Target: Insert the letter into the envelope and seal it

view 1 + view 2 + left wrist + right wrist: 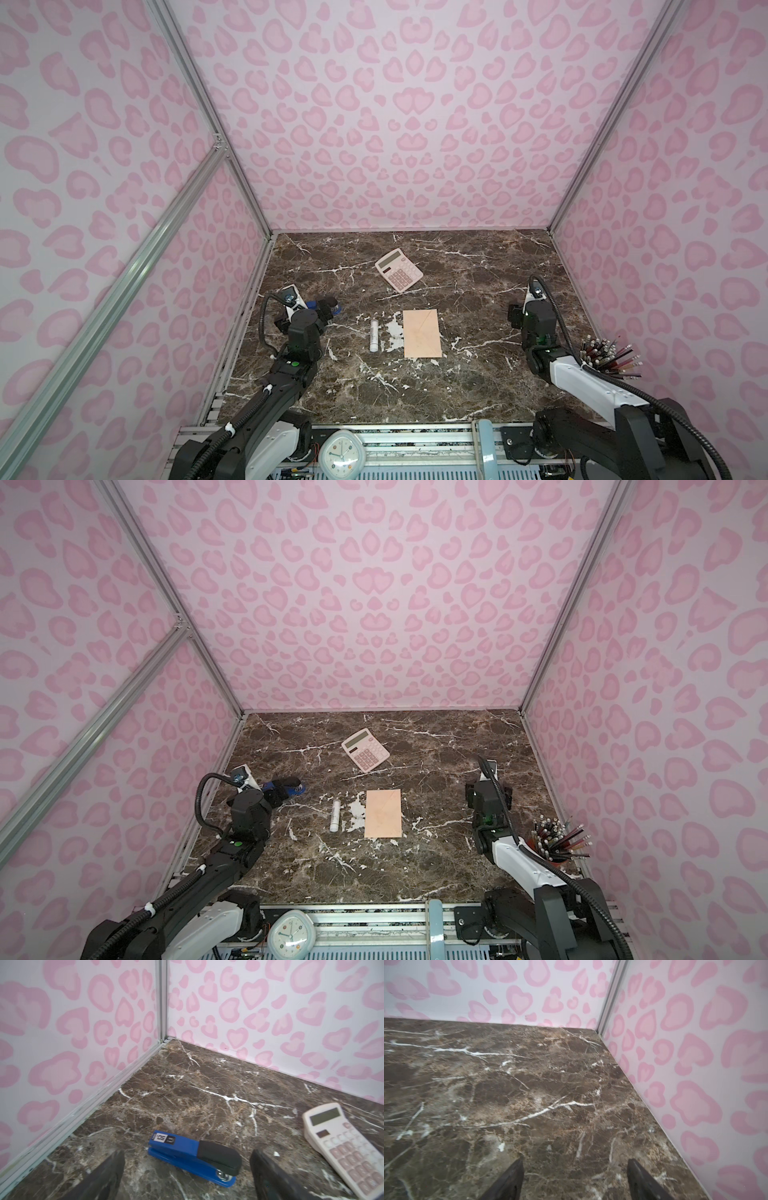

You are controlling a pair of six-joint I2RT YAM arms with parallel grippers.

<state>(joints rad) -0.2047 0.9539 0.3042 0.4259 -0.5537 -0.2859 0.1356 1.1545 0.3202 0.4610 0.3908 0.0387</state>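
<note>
Lying flat on worktop [478, 374] was envelope [422, 333], left end effector [187, 1153] wide open nr stapler [217, 1155], right end effector [575, 1162] likewise, both empty.

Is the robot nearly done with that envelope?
Looks about done: the envelope lies flat, flap folded down, no loose letter in sight, so presumably inside. Nothing in hand: the left gripper and right gripper are open, empty, off to the sides. Remaining: perhaps nothing; whether the flap is stuck cannot be seen.

Both top views overhead, sharing table [478, 395]; wrists low.
</note>
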